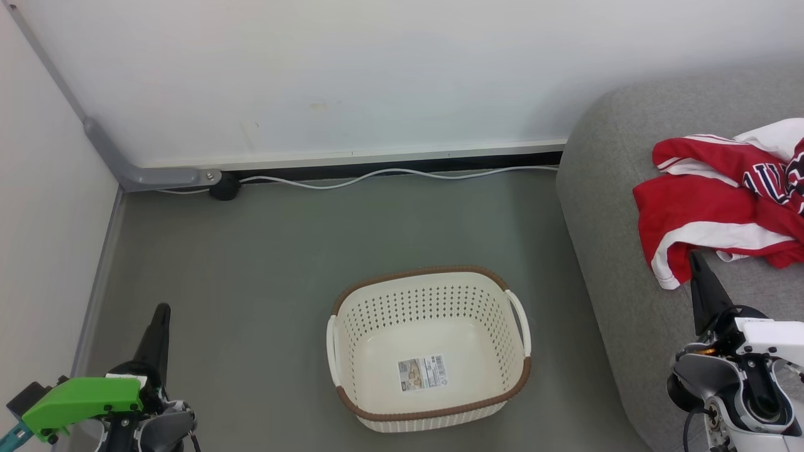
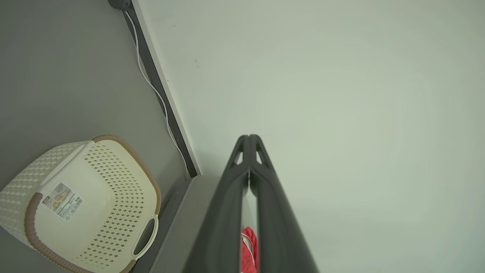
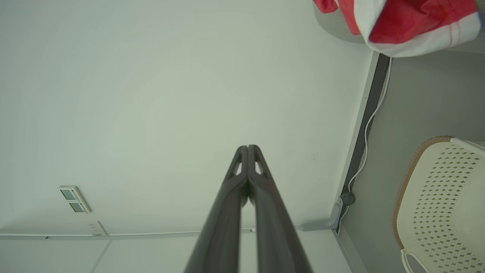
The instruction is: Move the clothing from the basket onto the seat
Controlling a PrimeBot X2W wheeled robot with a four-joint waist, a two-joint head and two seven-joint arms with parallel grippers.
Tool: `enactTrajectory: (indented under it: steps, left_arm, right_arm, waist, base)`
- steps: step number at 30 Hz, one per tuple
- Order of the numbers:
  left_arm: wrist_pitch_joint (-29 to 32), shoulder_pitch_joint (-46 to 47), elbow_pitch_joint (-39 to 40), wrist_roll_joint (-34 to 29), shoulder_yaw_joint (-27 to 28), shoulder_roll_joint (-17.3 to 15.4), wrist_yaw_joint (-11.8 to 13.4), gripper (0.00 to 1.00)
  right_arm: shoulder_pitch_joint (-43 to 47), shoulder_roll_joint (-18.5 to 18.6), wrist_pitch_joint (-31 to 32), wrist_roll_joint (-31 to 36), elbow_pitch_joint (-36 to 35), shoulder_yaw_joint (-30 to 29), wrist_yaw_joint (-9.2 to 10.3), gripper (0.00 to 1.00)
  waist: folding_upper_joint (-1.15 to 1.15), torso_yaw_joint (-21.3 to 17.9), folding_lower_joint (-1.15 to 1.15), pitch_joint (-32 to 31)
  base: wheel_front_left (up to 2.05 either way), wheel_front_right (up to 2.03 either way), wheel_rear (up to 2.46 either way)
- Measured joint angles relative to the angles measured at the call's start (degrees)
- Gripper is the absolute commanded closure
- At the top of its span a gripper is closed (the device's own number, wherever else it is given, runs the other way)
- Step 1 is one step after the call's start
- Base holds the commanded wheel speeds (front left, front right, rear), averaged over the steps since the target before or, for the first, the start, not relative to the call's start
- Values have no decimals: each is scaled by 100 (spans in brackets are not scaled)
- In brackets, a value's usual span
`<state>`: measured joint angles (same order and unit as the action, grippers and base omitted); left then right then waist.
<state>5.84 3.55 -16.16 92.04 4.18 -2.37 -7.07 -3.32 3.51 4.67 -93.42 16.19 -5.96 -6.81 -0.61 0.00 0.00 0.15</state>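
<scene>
Head view: the basket sits upright on the grey floor, bottom centre of frame. Its bare bottom is showing, with the label sticker in plain sight.

The clothing is on the seat at the right edge of the frame. It's a crumpled red heap with a wide white band along the lower fold and dark lettering near the top right. It's well apart from the basket.

The left gripper is at lower left over the floor, left of the basket. Its fingers are pressed together with nothing between them, and the left wrist view confirms the tips meeting. That view has the basket at lower left, plus a sliver of red cloth in the slit between the finger bases at the bottom edge.

The right gripper is at lower right over the seat, its tip just below the white band of the clothing. I can't tell whether it touches. It's closed tight and carrying nothing; the right wrist view shows its tips together, pointing at the wall. That view has the clothing at upper right and the basket at lower right.

A white cable runs along the foot of the wall, behind the basket.
</scene>
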Motion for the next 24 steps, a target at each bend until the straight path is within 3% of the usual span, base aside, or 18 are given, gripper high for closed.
enactTrajectory:
  steps: [24]
  left_arm:
    - [0,0,7,0,2,1,0,100]
  right_arm:
    - [0,-3,0,0,-4,-8,0,100]
  waist:
    - [0,0,0,1]
  base:
    - [0,0,0]
